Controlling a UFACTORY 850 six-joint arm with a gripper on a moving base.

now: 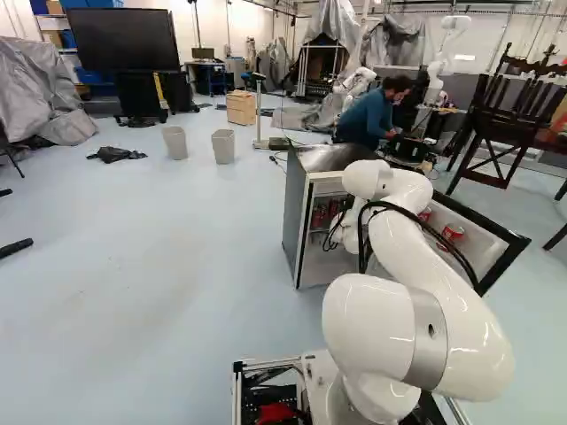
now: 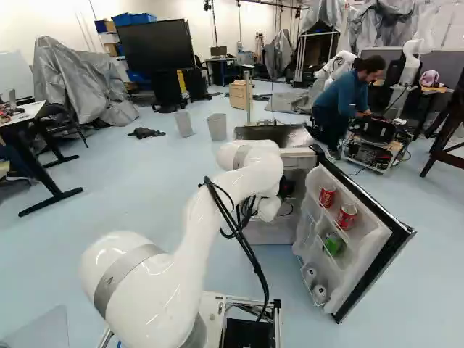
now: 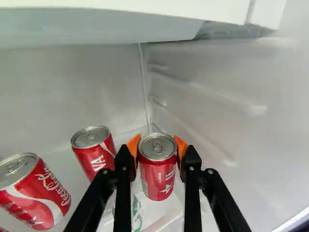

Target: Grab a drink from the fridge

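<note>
In the right base view the arm's white wrist [image 2: 269, 209] reaches into the open fridge [image 1: 297, 226]; the fingers cannot be made out there. The wrist view has my gripper [image 3: 157, 153] shut on a red can [image 3: 157, 166], one orange pad against each side near its top. The can is upright inside the fridge. A second red can [image 3: 94, 151] stands close beside the gripper, and a third red can [image 3: 34, 191] lies farther off on the same side. Something clear with green marks is partly hidden below the held can.
The fridge's side wall [image 3: 231, 116] runs close beside the gripper, and a white shelf edge [image 3: 96, 24] spans above the cans. The open door [image 2: 362, 250] holds red cans [image 2: 347, 216] and a green item [image 2: 333, 243]. A person crouches beyond the fridge; another robot [image 1: 438, 75] stands behind.
</note>
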